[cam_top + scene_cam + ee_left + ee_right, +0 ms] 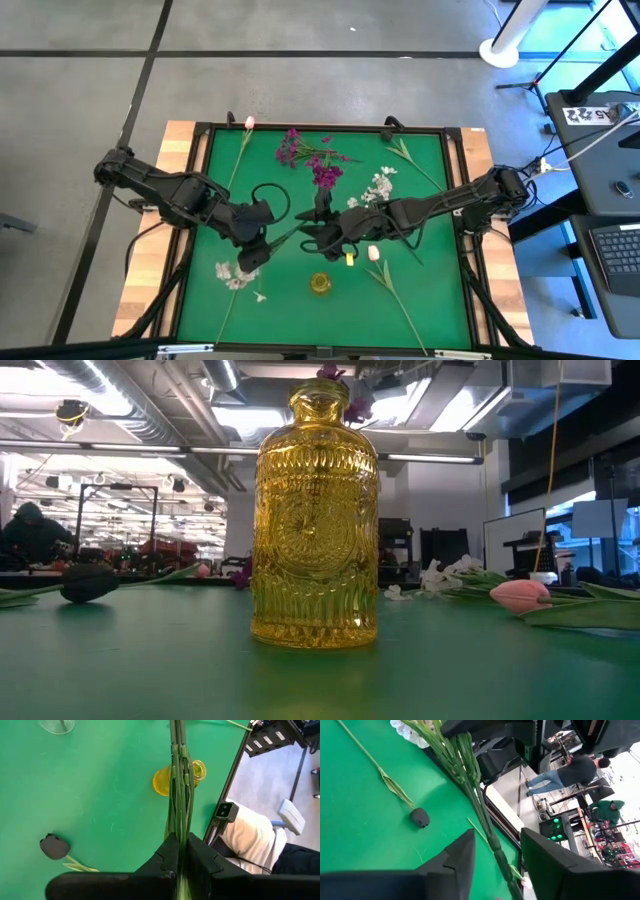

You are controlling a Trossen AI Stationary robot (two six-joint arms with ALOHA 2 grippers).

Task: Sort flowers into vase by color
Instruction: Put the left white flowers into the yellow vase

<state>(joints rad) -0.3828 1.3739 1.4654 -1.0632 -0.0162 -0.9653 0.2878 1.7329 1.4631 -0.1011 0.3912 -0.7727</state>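
White flower stem [180, 795] is clamped in left gripper [181, 851] up and to the left of the yellow glass vase [165, 779], likely for insertion; right gripper [497, 851] is spread, empty.

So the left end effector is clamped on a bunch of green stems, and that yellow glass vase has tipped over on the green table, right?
Not quite. The yellow glass vase stands upright on the green table, as the low view shows. The rest holds: in the left wrist view the left end effector is shut on a bunch of green stems.
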